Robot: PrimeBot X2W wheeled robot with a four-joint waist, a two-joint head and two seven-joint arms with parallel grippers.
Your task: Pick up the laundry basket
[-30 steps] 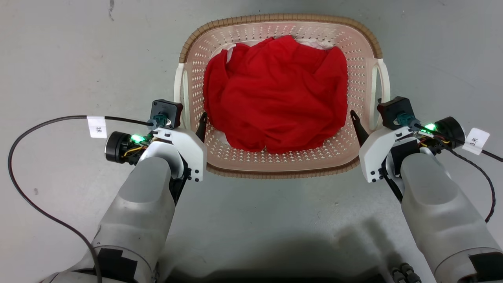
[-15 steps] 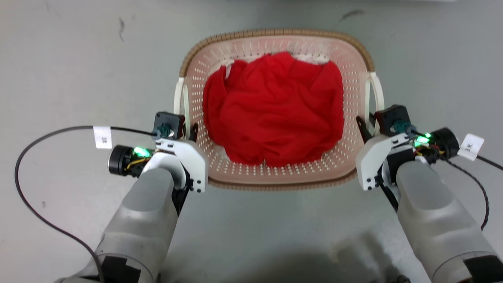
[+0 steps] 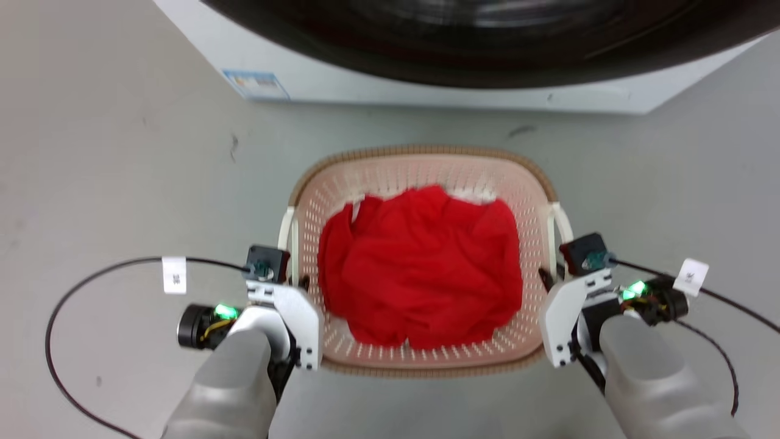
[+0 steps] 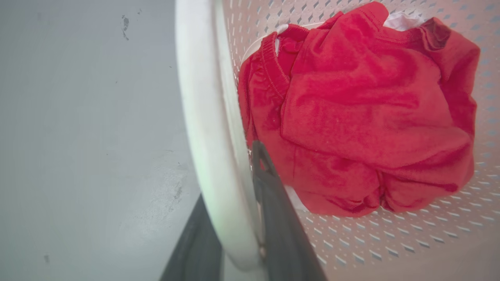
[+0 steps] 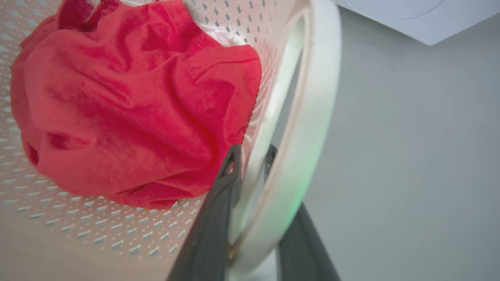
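Laundry basket (image 3: 396, 177): low, near the front of the washing machine (image 3: 341, 79). Whether its base has cleared the floor (image 3: 122, 183) cannot be told.
Load: red clothing with some white cloth beneath it, heaped in the middle of the basket.
Left gripper (image 4: 230, 183): fingers pinching the basket's side at the left handle (image 4: 203, 117), on the end farther from the washing machine. One finger is inside the wall against the clothing, the other outside the handle.
Right gripper (image 5: 251, 152): the same pinch at the right handle (image 5: 312, 117), with one finger inside the wall and one on the handle side.
Step in hand (judged): two-arm lift of the laundry basket, at an early stage.
Procedure: raise both arms at an equal rate to hold the rim level. Hold the clamping force constant. Do not push the arms together or pull them apart, since the thin plastic is likely to flex. Lift straight up, well apart from the washing machine.
Risk (judged): the smooth, rounded handles may slip along the fingers if one side leads. The load looks light and centred.
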